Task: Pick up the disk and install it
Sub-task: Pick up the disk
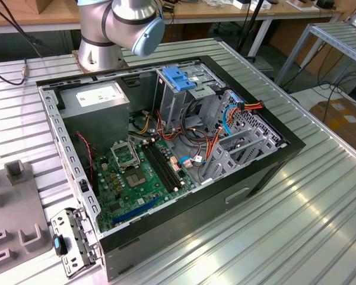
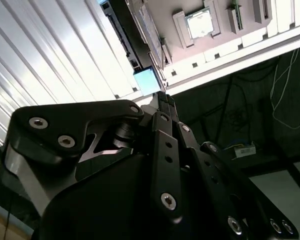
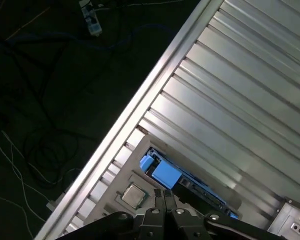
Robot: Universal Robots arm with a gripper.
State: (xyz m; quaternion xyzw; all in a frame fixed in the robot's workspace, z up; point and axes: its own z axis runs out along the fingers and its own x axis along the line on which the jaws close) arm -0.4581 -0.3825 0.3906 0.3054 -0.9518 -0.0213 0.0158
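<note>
The disk (image 3: 166, 175) stands edge-on in a grey fixture on the ribbed metal table, a long dark body with light-blue plastic at its end; in the second wrist view its blue end (image 2: 147, 80) shows just past the fingertips. My black gripper (image 3: 164, 192) hovers above it, fingers pressed together with nothing between them, as the second wrist view of the gripper (image 2: 162, 97) also shows. In the exterior view the open computer case (image 1: 166, 148) sits mid-table, with a metal drive cage (image 1: 184, 98) topped by a blue latch (image 1: 179, 77).
The grey fixture (image 3: 102, 200) also holds a square silver chip (image 3: 133, 195) beside the disk. The table edge (image 3: 140, 100) drops to a dark floor with cables. Inside the case are a green motherboard (image 1: 136, 178), a grey power supply (image 1: 98, 98) and loose wires (image 1: 243, 110). A perforated bracket (image 1: 71, 243) lies at the case's corner.
</note>
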